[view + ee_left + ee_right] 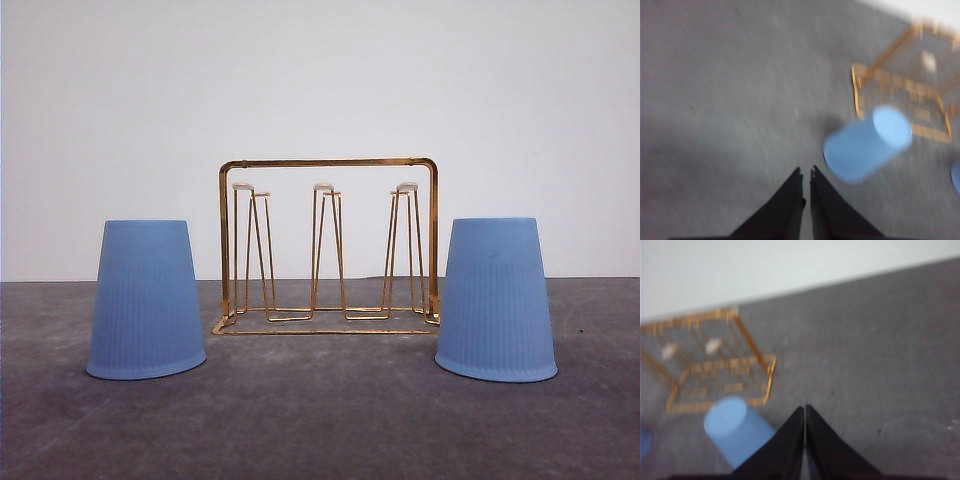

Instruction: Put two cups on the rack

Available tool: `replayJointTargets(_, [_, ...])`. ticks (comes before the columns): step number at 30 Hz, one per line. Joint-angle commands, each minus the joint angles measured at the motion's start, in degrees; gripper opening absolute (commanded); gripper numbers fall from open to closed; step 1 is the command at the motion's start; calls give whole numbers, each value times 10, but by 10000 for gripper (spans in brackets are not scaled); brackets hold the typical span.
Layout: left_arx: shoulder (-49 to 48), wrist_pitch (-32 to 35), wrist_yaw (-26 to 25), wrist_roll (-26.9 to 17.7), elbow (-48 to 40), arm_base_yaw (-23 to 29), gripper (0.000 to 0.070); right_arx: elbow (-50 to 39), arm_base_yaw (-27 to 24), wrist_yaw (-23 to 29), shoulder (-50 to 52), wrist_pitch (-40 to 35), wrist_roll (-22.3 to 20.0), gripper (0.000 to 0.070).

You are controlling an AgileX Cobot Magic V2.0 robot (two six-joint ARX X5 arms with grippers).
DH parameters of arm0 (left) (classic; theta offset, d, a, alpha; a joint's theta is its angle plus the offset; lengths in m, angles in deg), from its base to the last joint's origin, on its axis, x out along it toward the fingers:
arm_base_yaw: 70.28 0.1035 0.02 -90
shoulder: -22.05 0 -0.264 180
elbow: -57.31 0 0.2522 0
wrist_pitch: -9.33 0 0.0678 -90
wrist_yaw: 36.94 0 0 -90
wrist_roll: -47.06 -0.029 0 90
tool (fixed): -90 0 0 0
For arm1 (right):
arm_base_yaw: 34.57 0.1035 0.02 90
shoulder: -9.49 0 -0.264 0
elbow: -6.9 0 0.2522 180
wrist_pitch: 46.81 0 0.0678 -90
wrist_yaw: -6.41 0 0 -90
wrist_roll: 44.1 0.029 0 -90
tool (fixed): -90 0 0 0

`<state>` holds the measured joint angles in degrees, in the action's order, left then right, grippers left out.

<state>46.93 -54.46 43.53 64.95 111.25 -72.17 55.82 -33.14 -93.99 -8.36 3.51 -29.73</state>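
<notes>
Two light-blue ribbed cups stand upside down on the grey table, one on the left [146, 299] and one on the right [497, 299]. Between them, slightly further back, stands the gold wire rack [328, 247] with white-tipped pegs, nothing on it. In the blurred left wrist view the left cup [867, 144] stands beside the rack [905, 90], and my left gripper [806, 172] is shut and holds nothing. The right wrist view has the right cup [735, 432] just beside my shut, unloaded right gripper [805, 409], with the rack [715, 365] beyond.
A plain white wall [320, 80] rises behind the grey table [320, 420]. Open table surface lies in front of the cups and rack. A sliver of the other cup [955, 176] shows at the left wrist view's edge.
</notes>
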Motion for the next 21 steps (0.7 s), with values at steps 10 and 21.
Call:
replayJointTargets(10, [96, 54, -49, -154, 18, -99, 4, 5, 67, 7, -87, -35, -151, 0])
replayJointTargets(21, [99, 76, -49, -352, 18, -205, 181, 5, 142, 26, -86, -48, -226, 115])
